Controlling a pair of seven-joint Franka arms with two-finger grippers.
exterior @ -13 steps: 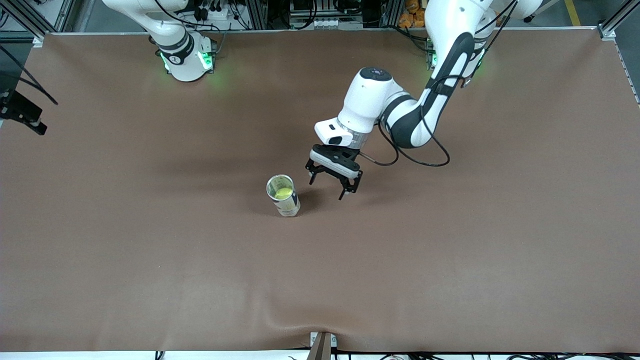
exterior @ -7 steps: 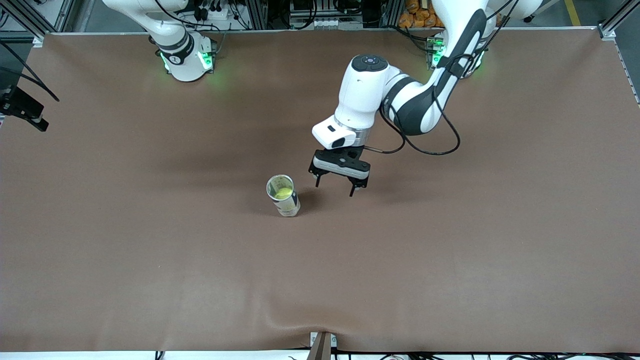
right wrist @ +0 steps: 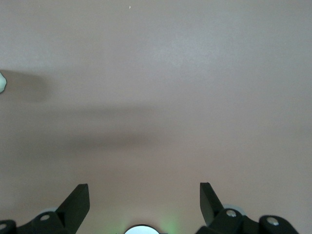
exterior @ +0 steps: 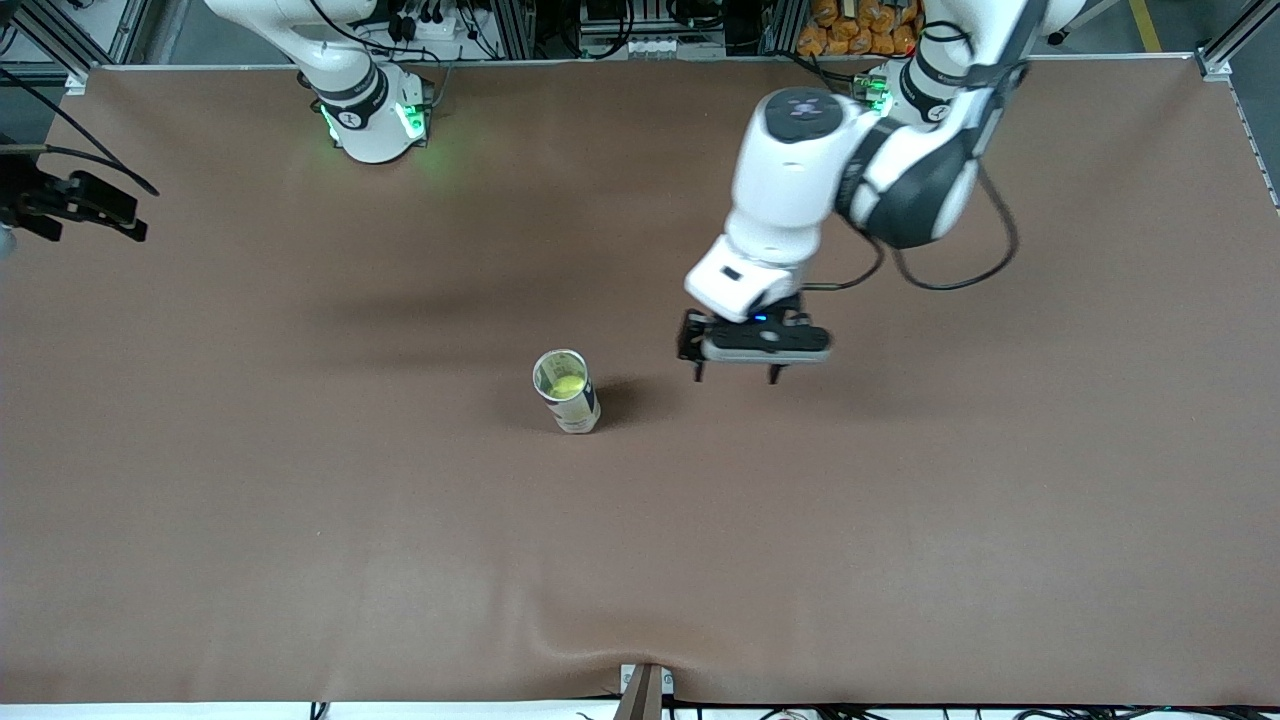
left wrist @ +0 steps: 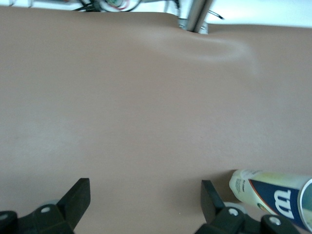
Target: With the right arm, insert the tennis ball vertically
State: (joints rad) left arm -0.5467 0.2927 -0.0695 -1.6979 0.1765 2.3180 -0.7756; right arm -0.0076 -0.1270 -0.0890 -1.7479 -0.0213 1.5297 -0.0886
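Tennis ball [exterior: 568, 384] already inside upright can [exterior: 567, 391], mid-tabletop [exterior: 300, 520]. Left gripper [exterior: 736, 377] over tabletop beside can, fingers spread, empty. Right gripper [right wrist: 141, 204] at right arm's edge, fingers spread, empty. Insertion looks done; next: both arms clear.

Even overhead light, soft shadows
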